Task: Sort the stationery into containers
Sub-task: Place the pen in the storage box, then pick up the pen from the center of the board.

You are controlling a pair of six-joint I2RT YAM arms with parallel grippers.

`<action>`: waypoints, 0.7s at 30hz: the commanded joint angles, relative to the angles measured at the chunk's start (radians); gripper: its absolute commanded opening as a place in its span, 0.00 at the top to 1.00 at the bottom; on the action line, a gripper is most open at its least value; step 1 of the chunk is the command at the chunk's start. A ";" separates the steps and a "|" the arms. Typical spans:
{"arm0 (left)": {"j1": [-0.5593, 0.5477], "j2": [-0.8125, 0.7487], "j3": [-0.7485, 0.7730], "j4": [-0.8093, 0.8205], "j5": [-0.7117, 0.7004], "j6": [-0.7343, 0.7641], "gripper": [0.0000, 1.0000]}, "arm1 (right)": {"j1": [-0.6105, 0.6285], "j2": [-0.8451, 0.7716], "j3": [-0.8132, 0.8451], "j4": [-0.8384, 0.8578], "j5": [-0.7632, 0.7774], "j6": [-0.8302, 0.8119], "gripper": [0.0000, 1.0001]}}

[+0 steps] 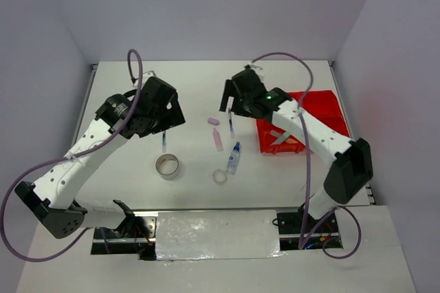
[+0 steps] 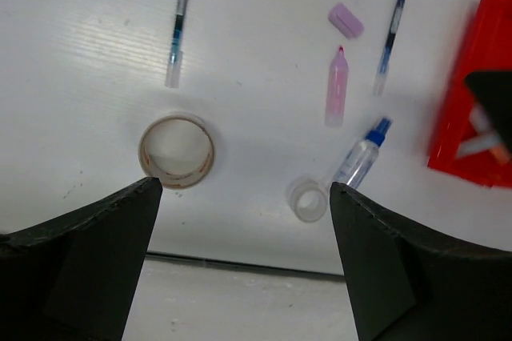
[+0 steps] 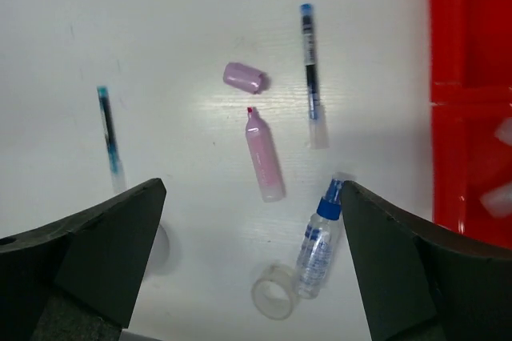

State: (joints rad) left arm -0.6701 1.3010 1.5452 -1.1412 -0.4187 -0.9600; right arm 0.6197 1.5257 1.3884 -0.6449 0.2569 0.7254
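Left wrist: left gripper (image 2: 244, 189) spread wide, nothing held, hovering over white bench (image 2: 96, 101). Beige tape roll (image 2: 177, 151) flat on bench just ahead of view-left fingertip, clear of it. Small clear tape ring (image 2: 308, 199) just inside tip of other finger. Clear blue-capped bottle (image 2: 360, 157) on its side just beyond ring, cap pointing away from gripper; touching ring or not, cannot tell. Farther ahead: teal-tipped pen (image 2: 178, 21) straight out past roll; pink marker (image 2: 336, 85) ahead of ring; lilac cap-like piece (image 2: 346, 20) just off marker's far tip, apart; blue-tipped pen (image 2: 390, 37) beside marker on outer side, apart. Red tray (image 2: 460, 117) well out past view-right finger, cut by frame edge. Right wrist: right gripper (image 3: 253, 184) likewise wide open, empty, above bench. Pink marker dead centre of gap, near end about level with fingertips. Bottle just inside view-right fingertip, ring nearer gripper between fingers, overlapping bottle's base in this view. Blue-tipped pen ahead toward view-right finger, teal-tipped pen ahead of view-left finger, lilac piece ahead near centreline. Tray outboard of view-right finger. Top external: pale pieces (image 1: 278, 135) in tray compartment nearest bottle, too small to name; much of tray hidden under right arm (image 1: 320, 133).
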 commanded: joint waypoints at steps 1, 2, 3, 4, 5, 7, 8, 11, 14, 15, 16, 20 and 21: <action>0.035 -0.046 0.055 -0.109 -0.124 -0.147 0.01 | 0.087 0.158 0.043 -0.028 -0.065 -0.251 0.05; 0.043 -0.075 0.034 -0.086 -0.115 -0.140 0.01 | 0.107 0.183 0.046 -0.024 -0.074 -0.283 0.06; 0.056 -0.092 0.018 -0.065 -0.103 -0.128 0.01 | 0.138 0.232 0.047 -0.022 -0.080 -0.290 0.08; 0.064 -0.107 0.001 -0.036 -0.085 -0.108 0.01 | 0.149 0.257 0.063 -0.027 -0.087 -0.293 0.09; 0.076 -0.136 -0.034 0.009 -0.043 -0.070 0.01 | 0.156 0.280 0.067 -0.024 -0.102 -0.308 0.11; 0.087 -0.154 -0.074 0.026 -0.013 -0.053 0.01 | 0.166 0.344 0.095 -0.018 -0.111 -0.339 0.18; 0.090 -0.161 -0.082 0.029 0.003 -0.034 0.01 | 0.170 0.364 0.103 -0.015 -0.145 -0.352 0.21; 0.096 -0.169 -0.109 0.032 0.052 -0.002 0.01 | 0.176 0.451 0.141 -0.028 -0.174 -0.379 0.30; 0.096 -0.190 -0.137 0.038 0.067 0.024 0.01 | 0.178 0.482 0.153 -0.019 -0.160 -0.383 0.31; 0.098 -0.198 -0.146 0.050 0.080 0.030 0.01 | 0.176 0.494 0.153 -0.007 -0.165 -0.383 0.32; 0.099 -0.213 -0.157 0.054 0.086 0.038 0.01 | 0.176 0.501 0.161 -0.006 -0.165 -0.386 0.32; 0.101 -0.226 -0.165 0.067 0.115 0.066 0.01 | 0.173 0.540 0.190 -0.009 -0.150 -0.383 0.33; 0.101 -0.226 -0.163 0.066 0.118 0.075 0.01 | 0.172 0.550 0.205 -0.015 -0.137 -0.379 0.32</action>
State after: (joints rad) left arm -0.5762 1.1023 1.3743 -1.1187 -0.3328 -0.9363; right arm 0.7979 2.0434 1.5345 -0.6685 0.1017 0.3626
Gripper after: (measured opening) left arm 0.994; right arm 0.675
